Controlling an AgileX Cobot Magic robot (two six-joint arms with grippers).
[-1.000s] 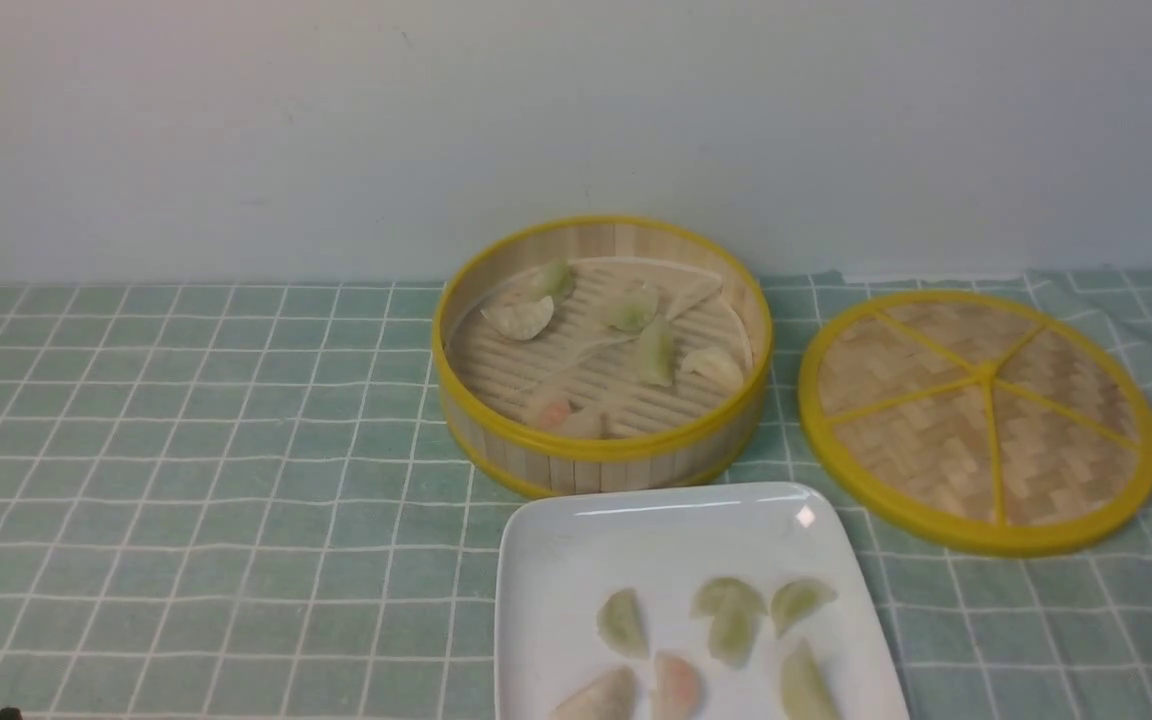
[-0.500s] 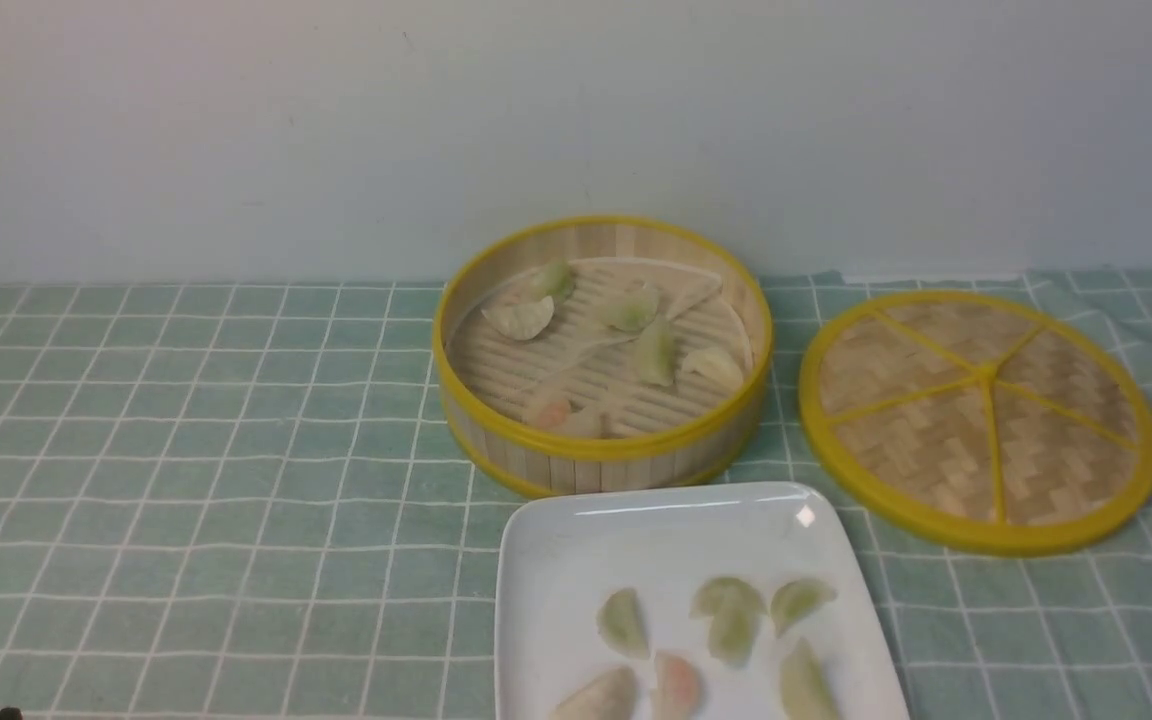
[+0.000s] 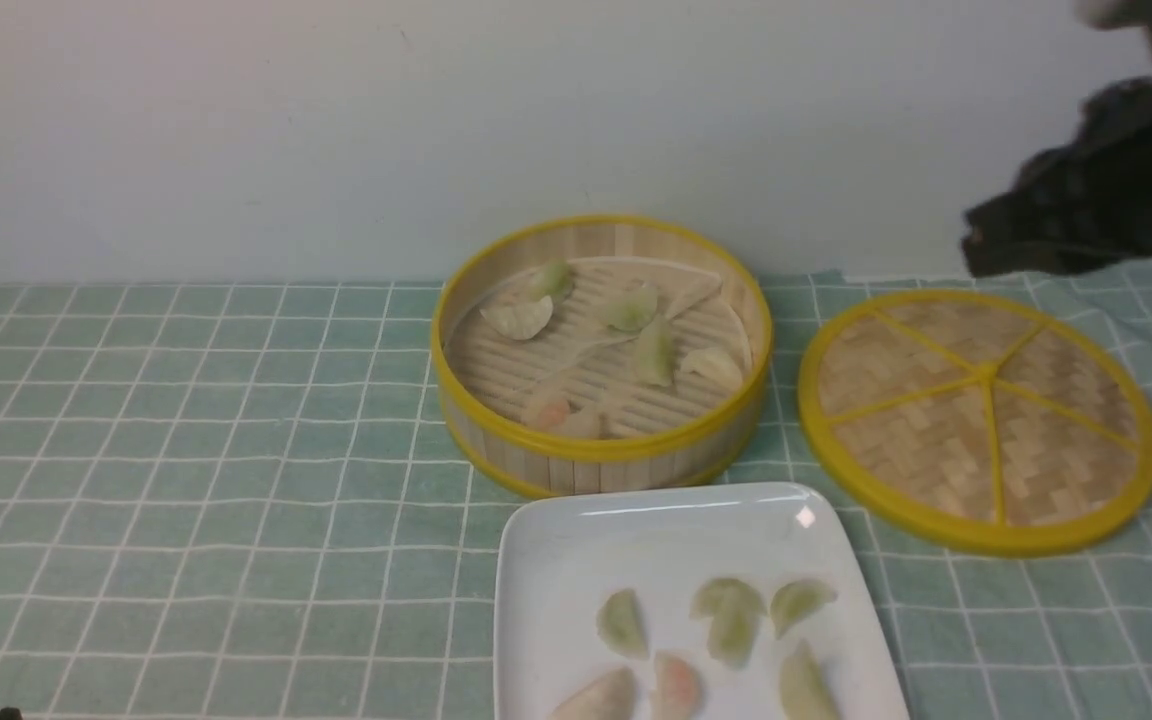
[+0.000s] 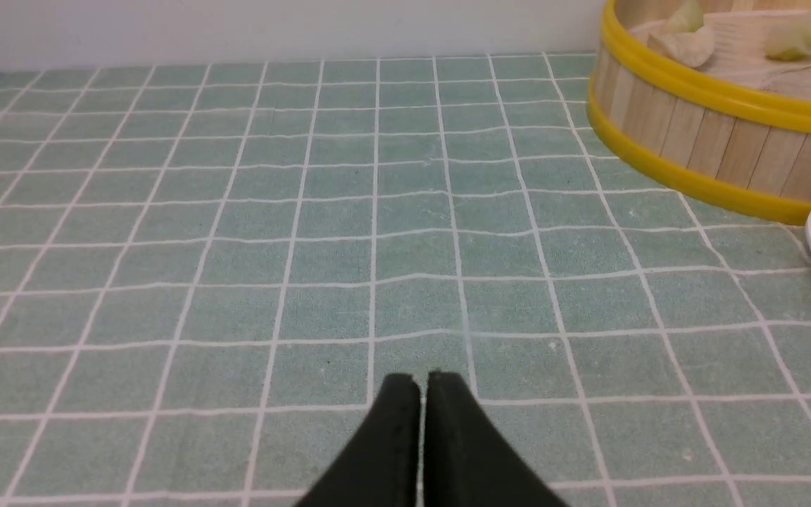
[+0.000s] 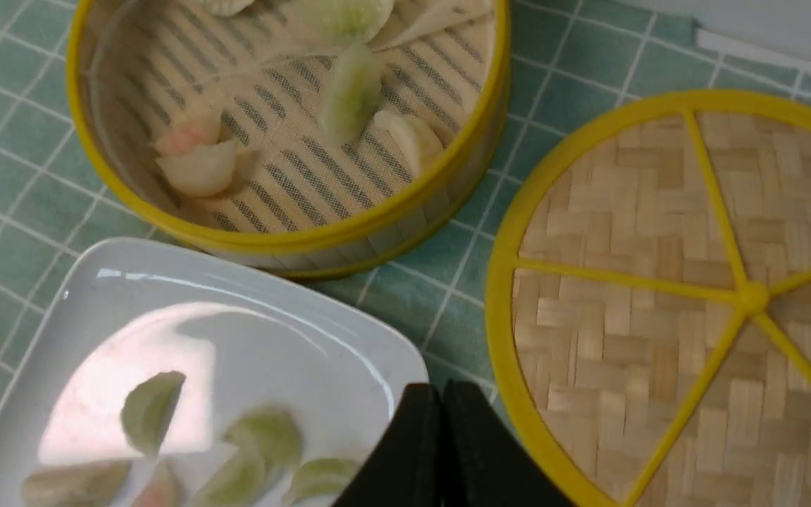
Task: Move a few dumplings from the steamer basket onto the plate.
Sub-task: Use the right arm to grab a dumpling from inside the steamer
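The steamer basket (image 3: 601,450) stands at the back middle and holds several dumplings (image 3: 654,352). The white plate (image 3: 636,540) lies just in front of it with several dumplings (image 3: 731,620) on its near half. My right gripper (image 3: 981,245) is blurred, high at the far right above the lid. In the right wrist view it (image 5: 442,387) is shut and empty, above the plate's corner (image 5: 236,317) and near the basket (image 5: 293,239). My left gripper (image 4: 419,380) is shut and empty over the cloth, left of the basket (image 4: 694,134).
The flat woven lid (image 3: 981,420) with its yellow rim lies right of the basket, also in the right wrist view (image 5: 659,282). A green checked cloth (image 3: 186,450) covers the table. A pale wall stands behind.
My right arm has come into the front view at the upper right, above the lid. The basket, plate and dumplings have not moved.
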